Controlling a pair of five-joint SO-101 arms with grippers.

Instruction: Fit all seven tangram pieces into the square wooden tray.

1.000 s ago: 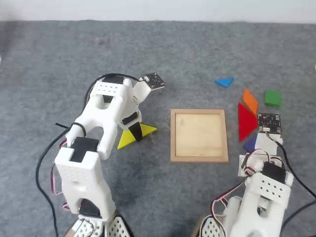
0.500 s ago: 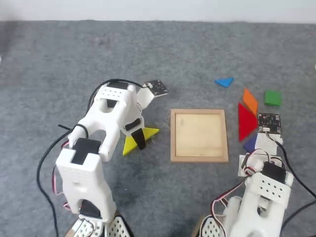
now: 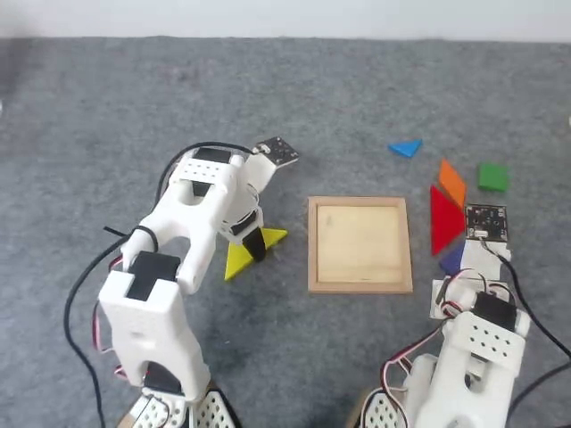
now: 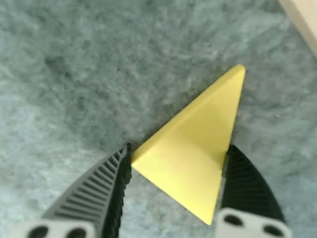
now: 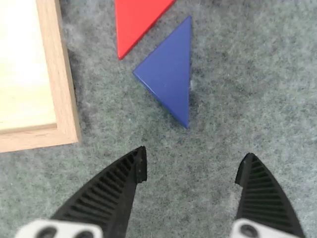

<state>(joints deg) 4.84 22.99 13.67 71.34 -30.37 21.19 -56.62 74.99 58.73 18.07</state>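
Left jaws pinch one yellow triangle (image 4: 193, 148) left of the one wooden tray (image 3: 360, 287). Right jaws gape wide by one dark blue triangle (image 5: 171, 74). Nearby lie one red triangle (image 3: 442, 221), orange piece (image 3: 452, 181), green square (image 3: 492, 176), light blue triangle (image 3: 406, 148).

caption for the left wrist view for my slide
Left gripper clamped on the yellow triangle against grey carpet, wooden tray corner close by.

A grey carpeted table (image 3: 357, 98) holds a square wooden tray (image 3: 360, 286), a yellow triangle (image 3: 235, 261) at its left. Right of it: red triangle (image 3: 442, 220), dark-blue triangle (image 5: 171, 82), orange parallelogram (image 3: 452, 181), green square (image 3: 492, 176), light-blue triangle (image 3: 406, 148).
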